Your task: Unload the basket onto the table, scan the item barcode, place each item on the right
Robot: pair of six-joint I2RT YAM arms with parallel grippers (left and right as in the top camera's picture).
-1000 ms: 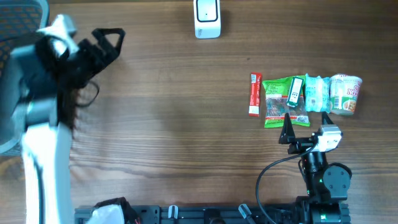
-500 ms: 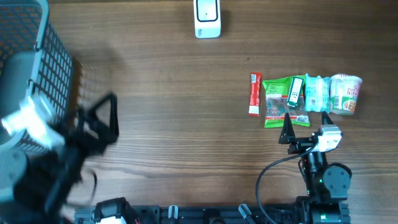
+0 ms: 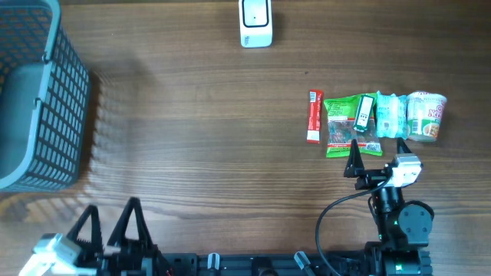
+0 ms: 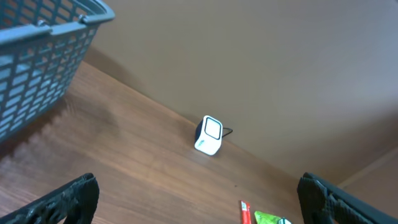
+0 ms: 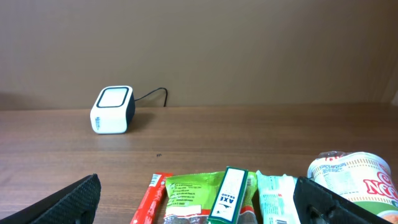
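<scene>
I see L gripper [image 3: 110, 208] & R gripper [image 5: 202, 200] spread wide, empty; item row [image 3: 360, 115] by R, scanner [image 3: 255, 21] well apart.

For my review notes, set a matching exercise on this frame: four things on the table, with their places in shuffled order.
Things:
1 basket
2 scanner
3 red stick packet
4 noodle cup

Places:
A right end of the item row
B far side, middle
C left end of the item row
D far-left corner, apart from the rest

Pairs: 1-D, 2-B, 3-C, 4-A
</scene>
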